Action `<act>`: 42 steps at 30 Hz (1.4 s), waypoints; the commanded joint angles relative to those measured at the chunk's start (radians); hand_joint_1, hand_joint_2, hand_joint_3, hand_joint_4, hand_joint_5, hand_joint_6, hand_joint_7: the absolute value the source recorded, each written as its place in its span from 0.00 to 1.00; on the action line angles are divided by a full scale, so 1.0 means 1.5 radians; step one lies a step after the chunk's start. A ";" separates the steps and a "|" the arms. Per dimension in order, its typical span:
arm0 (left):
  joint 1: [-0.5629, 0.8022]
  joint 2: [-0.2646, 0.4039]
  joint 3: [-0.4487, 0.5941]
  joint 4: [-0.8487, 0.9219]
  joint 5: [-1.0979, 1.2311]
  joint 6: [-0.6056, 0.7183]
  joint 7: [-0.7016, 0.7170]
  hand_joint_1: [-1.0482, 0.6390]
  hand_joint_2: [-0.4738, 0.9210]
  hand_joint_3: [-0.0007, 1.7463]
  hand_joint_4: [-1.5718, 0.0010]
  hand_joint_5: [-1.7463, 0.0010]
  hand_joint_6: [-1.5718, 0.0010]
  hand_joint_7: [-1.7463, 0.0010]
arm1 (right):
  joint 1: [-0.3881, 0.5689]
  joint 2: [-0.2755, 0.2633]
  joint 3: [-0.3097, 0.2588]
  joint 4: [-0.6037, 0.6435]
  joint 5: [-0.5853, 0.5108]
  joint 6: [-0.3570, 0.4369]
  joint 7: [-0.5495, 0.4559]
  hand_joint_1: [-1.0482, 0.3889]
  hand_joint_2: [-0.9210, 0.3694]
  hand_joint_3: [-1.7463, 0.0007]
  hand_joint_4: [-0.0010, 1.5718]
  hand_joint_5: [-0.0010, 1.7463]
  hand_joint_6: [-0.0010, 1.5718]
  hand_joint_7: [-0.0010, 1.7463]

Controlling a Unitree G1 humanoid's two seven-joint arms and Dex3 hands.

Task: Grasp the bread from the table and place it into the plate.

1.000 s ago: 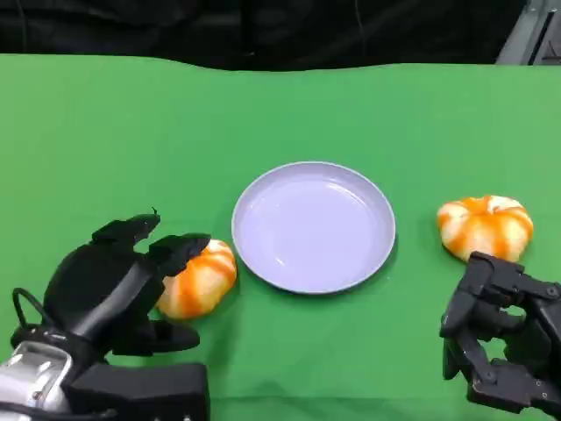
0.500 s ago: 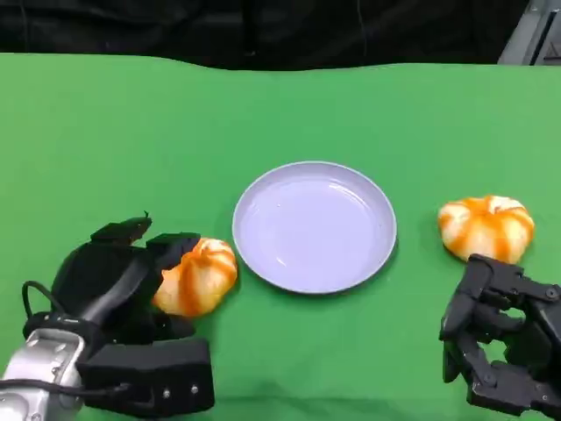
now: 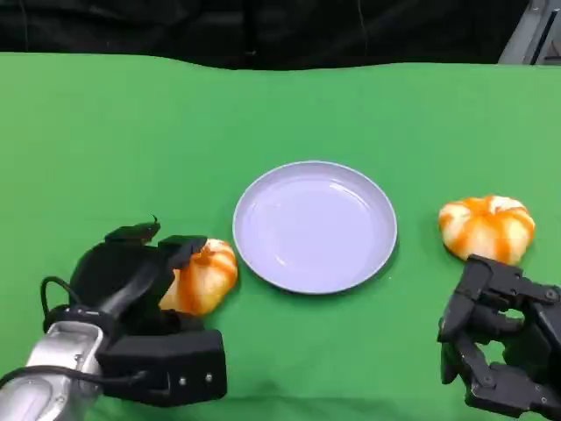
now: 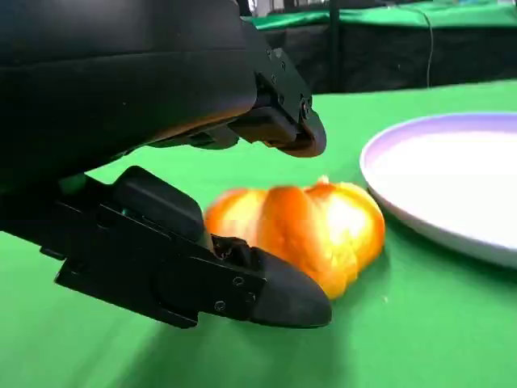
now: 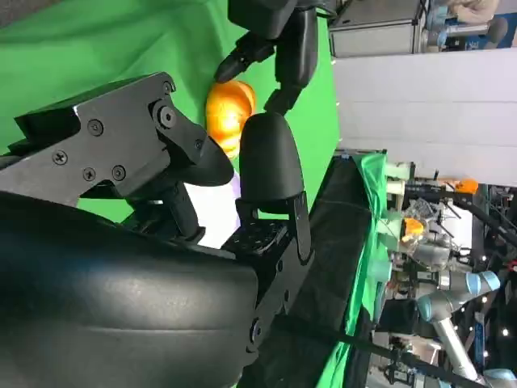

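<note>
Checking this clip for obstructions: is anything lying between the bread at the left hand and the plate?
Nothing visible does. The bread sits at the left hand, and just bare green table separates it from the plate beside it.

Bright, even lighting; wrist views blurred close-up

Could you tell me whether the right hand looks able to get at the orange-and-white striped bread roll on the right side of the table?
Probably yes. The right hand sits just in front of the orange-and-white striped bread roll, holding nothing, with only bare green cloth between them.
</note>
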 commanded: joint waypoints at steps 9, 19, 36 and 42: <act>-0.029 -0.009 -0.022 0.066 -0.023 0.019 0.026 0.14 1.00 0.16 0.77 0.98 0.70 0.99 | 0.006 -0.008 -0.001 -0.013 0.007 0.001 -0.003 0.69 0.17 0.42 0.49 1.00 0.42 0.87; -0.037 -0.010 -0.024 0.088 -0.060 0.011 0.020 0.16 1.00 0.16 0.77 0.99 0.69 0.99 | 0.005 -0.005 0.000 -0.019 0.007 0.009 -0.005 0.70 0.17 0.42 0.49 1.00 0.42 0.88; -0.074 -0.027 -0.031 0.163 -0.078 -0.014 0.066 0.20 1.00 0.14 0.73 0.98 0.68 0.99 | 0.013 -0.006 0.004 -0.039 0.006 0.022 -0.014 0.69 0.19 0.40 0.50 1.00 0.43 0.88; -0.080 -0.027 -0.035 0.192 -0.079 -0.052 0.101 0.26 1.00 0.17 0.68 0.97 0.65 0.99 | 0.012 -0.005 0.005 -0.040 0.004 0.022 -0.015 0.70 0.19 0.39 0.50 1.00 0.43 0.88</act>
